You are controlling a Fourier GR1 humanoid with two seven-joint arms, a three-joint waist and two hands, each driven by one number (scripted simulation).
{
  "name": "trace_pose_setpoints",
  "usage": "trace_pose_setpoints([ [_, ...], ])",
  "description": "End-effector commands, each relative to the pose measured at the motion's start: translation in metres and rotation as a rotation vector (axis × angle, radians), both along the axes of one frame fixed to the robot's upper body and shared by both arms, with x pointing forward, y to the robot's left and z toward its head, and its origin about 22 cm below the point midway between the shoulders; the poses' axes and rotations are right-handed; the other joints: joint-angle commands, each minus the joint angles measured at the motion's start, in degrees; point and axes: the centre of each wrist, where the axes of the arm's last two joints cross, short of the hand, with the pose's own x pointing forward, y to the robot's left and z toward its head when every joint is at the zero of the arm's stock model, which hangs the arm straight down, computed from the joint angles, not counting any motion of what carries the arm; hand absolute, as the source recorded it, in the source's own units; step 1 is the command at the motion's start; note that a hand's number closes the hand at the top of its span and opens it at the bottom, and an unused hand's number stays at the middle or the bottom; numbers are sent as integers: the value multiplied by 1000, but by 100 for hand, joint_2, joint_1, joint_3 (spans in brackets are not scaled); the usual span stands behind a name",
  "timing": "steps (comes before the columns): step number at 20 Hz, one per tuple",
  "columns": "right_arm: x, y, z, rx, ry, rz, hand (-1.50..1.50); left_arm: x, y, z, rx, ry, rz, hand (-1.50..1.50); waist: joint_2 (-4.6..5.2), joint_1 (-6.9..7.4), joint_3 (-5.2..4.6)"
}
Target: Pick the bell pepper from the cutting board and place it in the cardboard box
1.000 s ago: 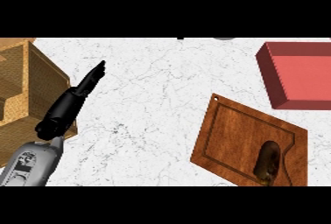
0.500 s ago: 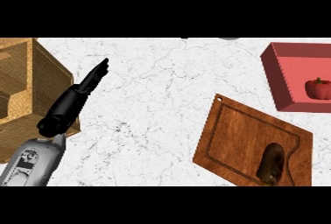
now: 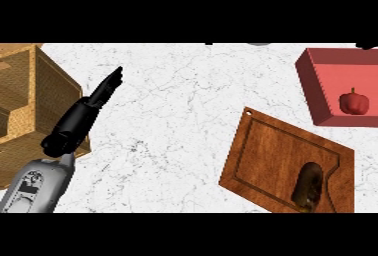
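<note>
My black left hand [image 3: 85, 112] lies open and empty, fingers straight, beside the tan cardboard box [image 3: 29, 95], well apart from the red bell pepper [image 3: 354, 102], which sits in the red square tray [image 3: 314, 80], beyond the brown wooden cutting board [image 3: 277, 155].

Slim black left hand [image 3: 92, 102] on a grey forearm [image 3: 35, 185] with dark markings

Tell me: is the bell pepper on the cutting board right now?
No, the bell pepper sits inside the red box, apart from the cutting board.
</note>
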Motion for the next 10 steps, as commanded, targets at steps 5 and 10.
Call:
trace_pose_setpoints([
  [5, 5, -7, -20, 643, 235, 20, -150, 0, 2, 2, -4, -1, 4, 0, -3, 43, -5],
  [10, -6, -32, 5, 770, 252, -58, -150, 0, 2, 2, 0, -11, -7, 0, 59, 17, 11],
])
